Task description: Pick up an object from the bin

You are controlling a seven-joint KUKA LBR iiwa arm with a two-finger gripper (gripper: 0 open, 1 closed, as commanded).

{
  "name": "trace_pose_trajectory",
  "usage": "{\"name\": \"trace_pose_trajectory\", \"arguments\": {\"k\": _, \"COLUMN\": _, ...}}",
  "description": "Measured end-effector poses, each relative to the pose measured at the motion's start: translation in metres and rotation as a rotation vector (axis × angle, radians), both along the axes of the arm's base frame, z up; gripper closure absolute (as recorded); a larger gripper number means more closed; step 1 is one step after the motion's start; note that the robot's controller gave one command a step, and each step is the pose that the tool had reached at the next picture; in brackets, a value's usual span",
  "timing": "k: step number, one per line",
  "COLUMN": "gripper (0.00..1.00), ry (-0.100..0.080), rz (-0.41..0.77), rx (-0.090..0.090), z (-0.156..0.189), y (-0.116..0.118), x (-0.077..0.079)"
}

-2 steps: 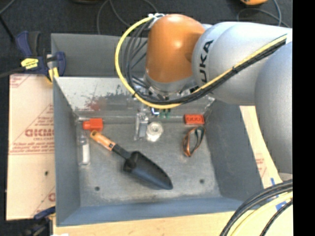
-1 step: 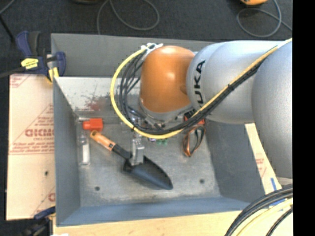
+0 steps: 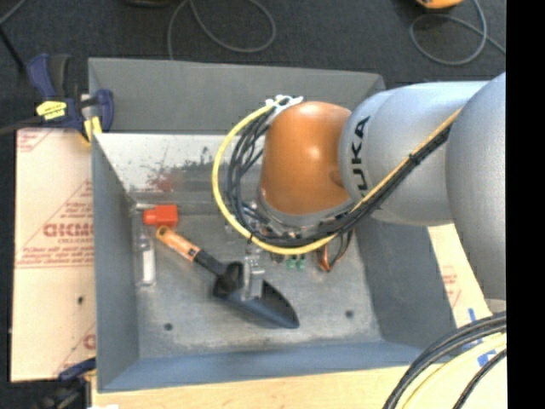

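Note:
My gripper (image 3: pixel 253 279) hangs below the orange wrist cover, low over the middle of the bin floor. Directly under it lies a tool with an orange handle and a black head (image 3: pixel 197 258), running from the left down to the gripper. The tool's dark pointed blade (image 3: pixel 271 308) lies just right of and below the gripper. Whether anything is gripped is hidden by the wrist.
A small orange block (image 3: pixel 160 216) rests near the bin's back left wall. A clear tube-like thing (image 3: pixel 146 261) lies along the left wall. The arm and its cables cover the bin's right half.

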State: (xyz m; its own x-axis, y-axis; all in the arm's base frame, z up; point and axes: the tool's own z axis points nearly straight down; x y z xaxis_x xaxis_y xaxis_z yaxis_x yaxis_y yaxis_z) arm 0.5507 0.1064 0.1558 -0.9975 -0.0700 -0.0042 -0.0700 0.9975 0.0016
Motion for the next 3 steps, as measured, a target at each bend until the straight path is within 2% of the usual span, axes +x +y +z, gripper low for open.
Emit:
{"name": "trace_pose_trajectory", "arguments": {"k": 1, "gripper": 0.00, "ry": -0.005, "rz": -0.207, "rx": 0.001, "z": -0.033, "y": -0.012, "x": 0.021}}
{"name": "trace_pose_trajectory", "arguments": {"k": 2, "gripper": 0.00, "ry": -0.004, "rz": -0.127, "rx": 0.000, "z": -0.069, "y": -0.015, "x": 0.029}}
{"name": "trace_pose_trajectory", "arguments": {"k": 3, "gripper": 1.00, "ry": -0.007, "rz": -0.205, "rx": 0.002, "z": -0.085, "y": -0.020, "x": 0.005}}
